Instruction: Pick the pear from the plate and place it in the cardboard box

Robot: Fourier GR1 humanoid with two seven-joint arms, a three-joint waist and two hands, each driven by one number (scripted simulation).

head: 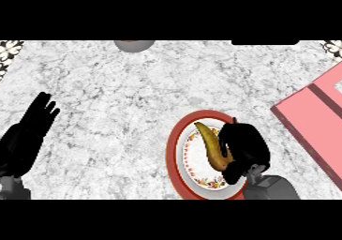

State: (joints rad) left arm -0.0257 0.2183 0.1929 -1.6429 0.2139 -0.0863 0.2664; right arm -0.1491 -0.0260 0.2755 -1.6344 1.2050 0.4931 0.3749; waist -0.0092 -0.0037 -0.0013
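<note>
One pear (211, 146) mid-plate (174, 145) | right hand (244, 146) curled against its right side, holding it | left hand (28, 131) open, fingers straight, at counter's left edge

We have one head view, looking steeply down, fairly close, at the marble worktop (132, 93).

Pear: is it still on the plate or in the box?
On the plate. The pear lies on the red-rimmed plate, with the right hand curled beside it. The pink box is apart.
</note>
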